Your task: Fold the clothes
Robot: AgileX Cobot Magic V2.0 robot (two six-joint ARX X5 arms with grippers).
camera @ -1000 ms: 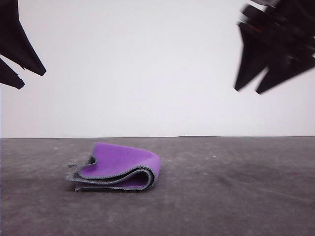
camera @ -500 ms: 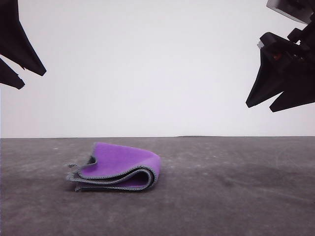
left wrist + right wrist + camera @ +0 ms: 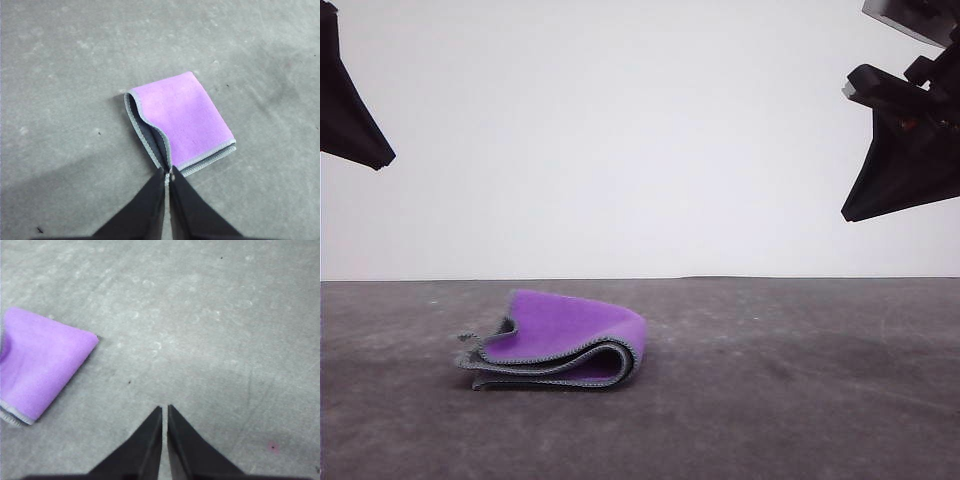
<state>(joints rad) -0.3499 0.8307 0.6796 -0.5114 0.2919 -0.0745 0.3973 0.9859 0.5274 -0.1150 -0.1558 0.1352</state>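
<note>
Since half a second ago both pincers have closed in the front view: the left pincer point(image 3: 355, 125) now shows one black wedge at the frame's edge where two showed before, and the right pincer point(image 3: 900, 180) has slid further right. The cloth point(image 3: 560, 342) has not moved; it lies folded on the grey tabletop point(image 3: 800, 400), left of centre, purple face outward, grey hemmed layers stacked at its open edge. The left wrist view shows the left pincer's fingertips point(image 3: 159, 200) pressed together above the cloth's point(image 3: 182, 120) hem corner. The right wrist view shows the right pincer point(image 3: 164, 412) likewise closed, empty, over bare tabletop point(image 3: 210, 330), the cloth point(image 3: 40, 360) off to one side.
</note>
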